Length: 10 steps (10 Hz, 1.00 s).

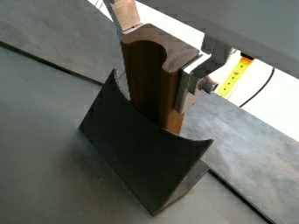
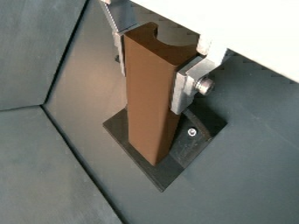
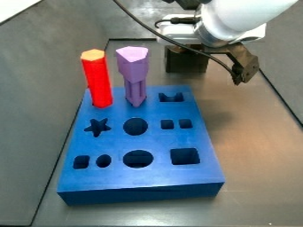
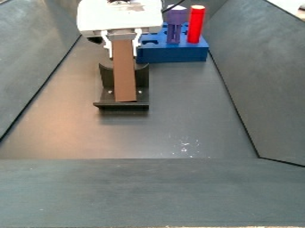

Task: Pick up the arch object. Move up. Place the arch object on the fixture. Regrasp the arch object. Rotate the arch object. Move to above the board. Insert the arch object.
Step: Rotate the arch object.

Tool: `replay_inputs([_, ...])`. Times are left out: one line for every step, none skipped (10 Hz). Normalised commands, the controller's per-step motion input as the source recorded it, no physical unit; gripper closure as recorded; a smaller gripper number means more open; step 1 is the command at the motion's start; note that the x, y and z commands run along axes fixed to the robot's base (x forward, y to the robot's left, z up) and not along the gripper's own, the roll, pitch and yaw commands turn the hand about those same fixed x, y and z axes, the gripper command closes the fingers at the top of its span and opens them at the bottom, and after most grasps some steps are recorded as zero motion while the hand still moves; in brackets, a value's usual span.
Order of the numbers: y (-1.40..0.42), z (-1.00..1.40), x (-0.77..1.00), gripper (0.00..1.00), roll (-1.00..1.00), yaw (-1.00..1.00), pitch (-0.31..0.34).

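We find the arch object (image 4: 123,73) leaning at a slant on the fixture (image 4: 121,98), against its upright wall near the board (image 4: 177,49), with the gripper (image 2: 152,66) at its upper end, silver fingers (image 2: 194,80) pressed to its opposite sides and pinching it. We judge it a stiff, light, smooth-faced column, likely to slip if held weakly. We advise gripping the flat side faces, clear of the notch.

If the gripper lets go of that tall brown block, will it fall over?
Probably not. The arch object leans on the fixture's wall, which props it up. It looks stiff, with flat sides, so the gripper at its top probably holds firmly.
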Motion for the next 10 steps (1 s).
replay_inputs([0.39, 0.98, -1.0, 1.0, 0.0, 0.0, 0.0])
replay_inputs([0.38, 0.98, -1.0, 1.0, -0.04, 0.0, -0.024])
replay_inputs([0.35, 0.96, -1.0, 1.0, -0.09, 0.01, -0.055])
replay_inputs([0.32, 0.93, -1.0, 1.0, -0.12, 0.0, -0.078])
replay_inputs([0.27, 0.89, -1.0, 1.0, -0.13, -0.02, -0.114])
replay_inputs([0.25, 0.86, -1.0, 1.0, -0.14, -0.03, -0.128])
replay_inputs([0.23, 0.82, -1.0, 1.0, -0.16, -0.05, -0.139])
replay_inputs([0.21, 0.78, -1.0, 1.0, -0.15, -0.07, -0.141])
replay_inputs([0.18, 0.72, -1.0, 1.0, -0.15, -0.1, -0.14])
replay_inputs([0.16, 0.67, -1.0, 1.0, -0.15, -0.11, -0.131])
